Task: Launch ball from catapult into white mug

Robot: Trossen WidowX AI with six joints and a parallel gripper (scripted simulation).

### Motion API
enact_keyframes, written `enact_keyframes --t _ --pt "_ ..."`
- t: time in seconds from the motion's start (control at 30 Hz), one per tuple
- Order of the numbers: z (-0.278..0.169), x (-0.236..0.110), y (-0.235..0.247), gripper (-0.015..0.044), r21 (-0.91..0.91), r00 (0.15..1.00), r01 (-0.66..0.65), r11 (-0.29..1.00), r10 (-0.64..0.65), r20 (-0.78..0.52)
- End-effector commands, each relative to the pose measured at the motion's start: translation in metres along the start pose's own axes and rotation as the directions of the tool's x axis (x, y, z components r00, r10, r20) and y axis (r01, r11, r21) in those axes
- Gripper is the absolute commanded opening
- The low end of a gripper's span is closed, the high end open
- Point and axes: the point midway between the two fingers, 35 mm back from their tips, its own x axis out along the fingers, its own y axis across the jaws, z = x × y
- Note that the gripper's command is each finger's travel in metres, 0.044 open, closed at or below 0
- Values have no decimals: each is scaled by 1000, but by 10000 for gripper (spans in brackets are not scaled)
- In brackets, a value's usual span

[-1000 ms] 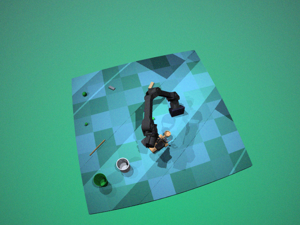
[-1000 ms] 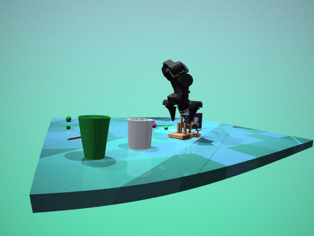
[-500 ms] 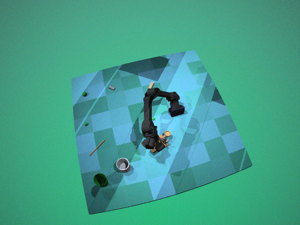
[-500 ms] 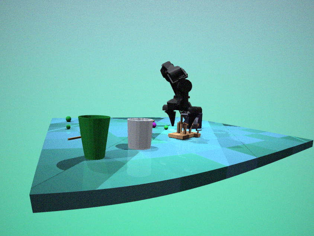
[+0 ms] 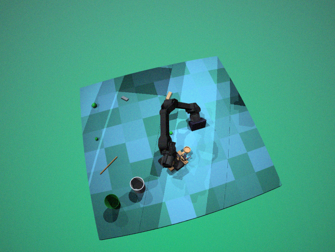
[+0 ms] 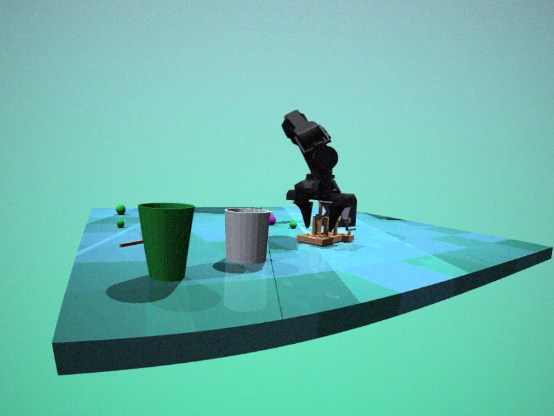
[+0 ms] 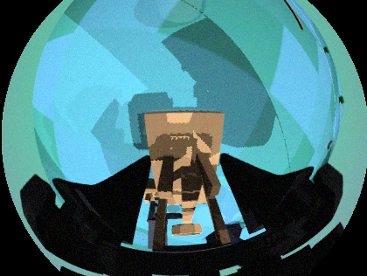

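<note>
The wooden catapult [image 5: 180,152] [image 6: 313,239] [image 7: 180,119] stands below my gripper [image 6: 319,228] [image 7: 186,159]. The gripper is open, pointing down, with one finger on each side of the catapult's upright posts and nothing seen gripped. The catapult's round cup [image 5: 187,149] [image 7: 187,229] looks empty. A small green ball [image 5: 170,132] [image 6: 293,224] lies beyond the catapult, near the arm. A purple ball [image 6: 272,220] shows partly behind the white mug [image 5: 137,183] [image 6: 246,237], which stands upright. I cannot tell which ball is the task's. My hand hides part of the catapult in the top view.
A green cup [image 5: 111,201] [image 6: 166,243] stands beside the mug. Two more green balls, one larger [image 5: 93,105] and one smaller [image 5: 96,138], lie near the table's left edge. A thin stick [image 5: 108,165], a grey block [image 5: 124,98] and a wooden block [image 5: 168,95] lie apart.
</note>
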Motion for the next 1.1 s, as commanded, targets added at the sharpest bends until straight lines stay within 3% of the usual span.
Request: enact_keyframes --t 0.0,0.13,0.37,0.47,0.6,1.07 --pt "0 -1 0 256 0 1000 0 1000 0 0" --pt "0 -1 0 151 0 1000 0 1000 0 0" --pt "0 -3 0 85 0 1000 -1 1000 1 0" --pt "1 -39 1 6 -1 1000 -1 1000 1 0" --pt "0 -50 0 0 -1 1000 -1 1000 1 0" --pt "1 -30 1 0 -5 1000 1 1000 -1 2"
